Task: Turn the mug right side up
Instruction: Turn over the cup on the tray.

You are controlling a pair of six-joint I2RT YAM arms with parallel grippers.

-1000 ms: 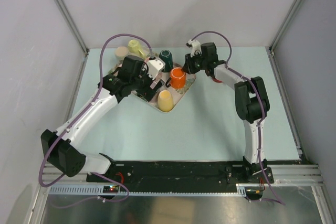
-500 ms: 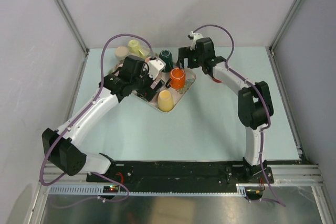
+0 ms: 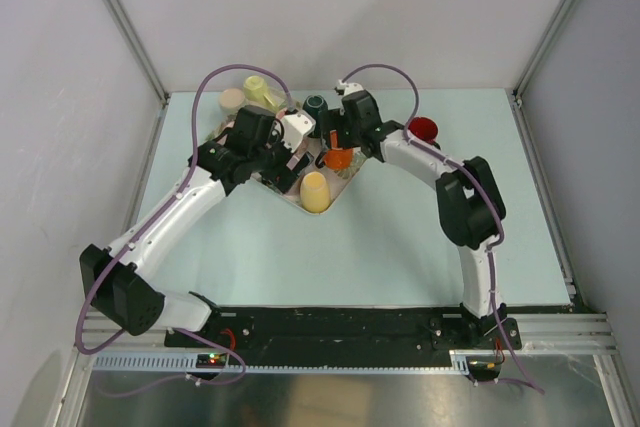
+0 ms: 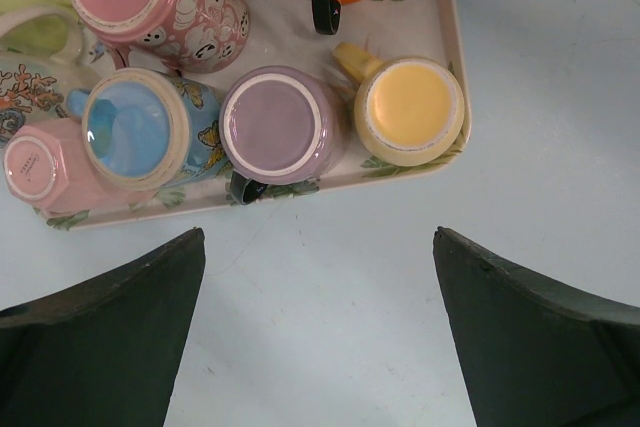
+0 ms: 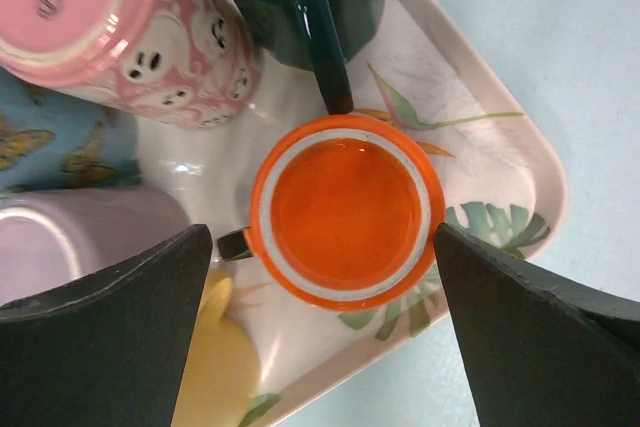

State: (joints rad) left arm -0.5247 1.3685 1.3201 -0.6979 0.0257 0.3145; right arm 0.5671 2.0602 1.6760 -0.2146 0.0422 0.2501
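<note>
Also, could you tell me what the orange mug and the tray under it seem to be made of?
Orange mug: most likely glazed ceramic; its upturned base shines orange, with a pale, duller ring around it.
Tray: probably melamine or similar hard plastic, not certain; smooth, slightly glossy, with a printed leaf pattern and a raised moulded rim.

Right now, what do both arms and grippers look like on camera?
The left arm and right arm have white shells on the long links and black housings at the joints. A purple cable loops loosely over each, on the left and on the right. The left gripper and right gripper carry broad, matte, dark wedge-shaped fingers with no visible markings.
</note>
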